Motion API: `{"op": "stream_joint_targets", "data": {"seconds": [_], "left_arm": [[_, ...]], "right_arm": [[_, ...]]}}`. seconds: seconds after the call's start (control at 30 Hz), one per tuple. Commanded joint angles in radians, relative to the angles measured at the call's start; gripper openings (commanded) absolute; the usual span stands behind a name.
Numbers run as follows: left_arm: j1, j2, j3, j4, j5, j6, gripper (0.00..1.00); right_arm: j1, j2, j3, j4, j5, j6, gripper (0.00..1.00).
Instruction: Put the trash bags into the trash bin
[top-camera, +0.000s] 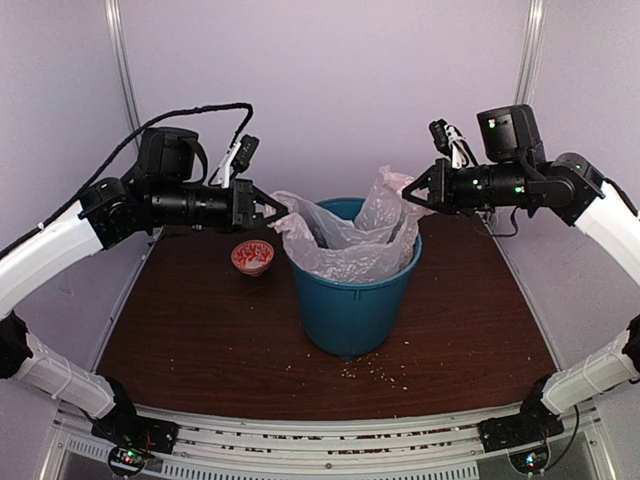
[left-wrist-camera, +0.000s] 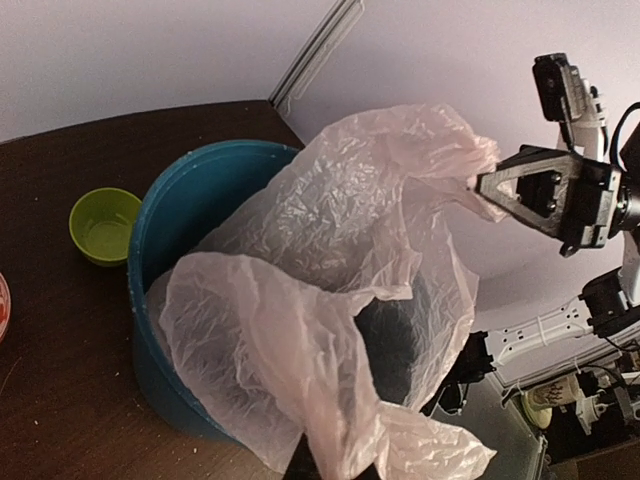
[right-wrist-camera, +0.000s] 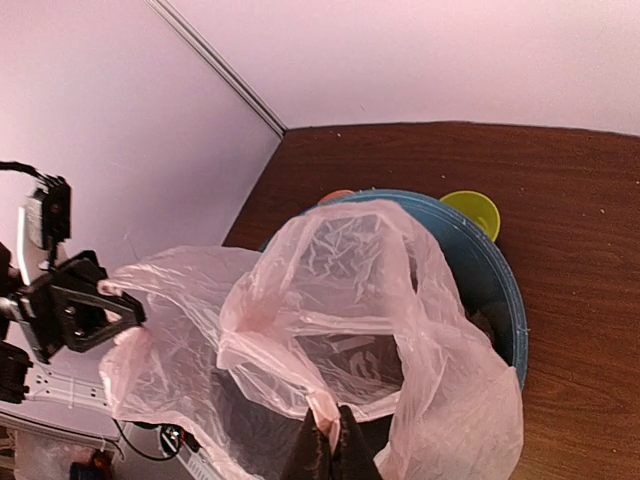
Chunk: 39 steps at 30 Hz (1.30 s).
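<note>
The pale-pink translucent trash bag (top-camera: 350, 245) is stretched open over the mouth of the teal-blue trash bin (top-camera: 350, 310), its lower part hanging inside. My left gripper (top-camera: 283, 210) is shut on the bag's left edge, just above the bin's left rim. My right gripper (top-camera: 405, 195) is shut on the bag's right edge, held higher above the right rim. In the left wrist view the bag (left-wrist-camera: 330, 300) partly covers my own gripper (left-wrist-camera: 335, 470) and drapes over the bin (left-wrist-camera: 190, 200). In the right wrist view my gripper (right-wrist-camera: 325, 440) pinches a fold of the bag (right-wrist-camera: 330, 290) above the bin (right-wrist-camera: 500, 290).
A small red-and-white bowl (top-camera: 252, 257) sits on the brown table left of the bin. A lime-green bowl (left-wrist-camera: 103, 225) stands behind the bin. Crumbs (top-camera: 380, 375) lie scattered in front of the bin. Pale walls close in the back and sides.
</note>
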<state>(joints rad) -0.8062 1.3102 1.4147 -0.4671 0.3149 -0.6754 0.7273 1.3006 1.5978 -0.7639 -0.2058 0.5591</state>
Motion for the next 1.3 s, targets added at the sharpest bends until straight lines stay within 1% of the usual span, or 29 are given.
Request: {"op": "stream_joint_targets", "data": {"seconds": [0.0, 0.13, 0.23, 0.37, 0.47, 0.53, 0.63, 0.73, 0.8, 0.9, 1.03, 1.1, 1.17, 1.27], "left_arm": [[-0.004, -0.033, -0.024, -0.004, -0.048, 0.029, 0.0], [-0.003, -0.035, -0.011, -0.033, -0.11, 0.022, 0.0], [-0.002, -0.023, 0.039, -0.077, -0.162, 0.033, 0.0], [0.006, -0.011, 0.087, -0.113, -0.191, 0.066, 0.0], [0.012, -0.018, 0.08, -0.111, -0.185, 0.061, 0.0], [0.012, -0.028, 0.056, -0.078, -0.132, 0.061, 0.0], [0.012, -0.035, 0.014, -0.011, 0.029, 0.057, 0.0], [0.01, -0.041, -0.01, 0.002, 0.104, 0.059, 0.0], [0.009, -0.057, -0.013, -0.02, 0.101, 0.074, 0.0], [0.009, -0.086, -0.005, -0.088, 0.077, 0.111, 0.0], [0.01, -0.091, -0.002, -0.126, 0.159, 0.131, 0.0], [0.01, -0.083, -0.01, -0.132, 0.201, 0.13, 0.0], [0.006, -0.083, -0.029, -0.134, 0.224, 0.129, 0.0], [0.004, -0.081, -0.057, -0.159, 0.201, 0.152, 0.0]], "right_arm": [[-0.017, -0.071, -0.021, 0.121, -0.04, 0.049, 0.0], [-0.039, -0.093, -0.017, 0.087, -0.002, 0.036, 0.01], [-0.067, -0.087, 0.005, 0.065, 0.031, 0.038, 0.01], [-0.119, -0.077, 0.015, 0.037, 0.067, 0.052, 0.0], [-0.145, -0.071, 0.014, 0.006, 0.072, 0.051, 0.0], [-0.158, -0.06, 0.021, -0.017, 0.057, 0.035, 0.01], [-0.162, -0.034, 0.024, -0.035, -0.018, 0.025, 0.03], [-0.163, -0.059, -0.023, 0.005, -0.076, 0.056, 0.04], [-0.163, -0.083, -0.041, 0.0, -0.057, 0.063, 0.04], [-0.162, -0.099, -0.02, -0.048, -0.017, 0.046, 0.03], [-0.163, -0.105, 0.005, -0.129, -0.013, 0.03, 0.03], [-0.163, -0.136, -0.035, -0.124, -0.03, 0.049, 0.02], [-0.163, -0.184, -0.11, -0.085, -0.054, 0.088, 0.02], [-0.163, -0.253, -0.226, -0.047, -0.065, 0.135, 0.01]]}}
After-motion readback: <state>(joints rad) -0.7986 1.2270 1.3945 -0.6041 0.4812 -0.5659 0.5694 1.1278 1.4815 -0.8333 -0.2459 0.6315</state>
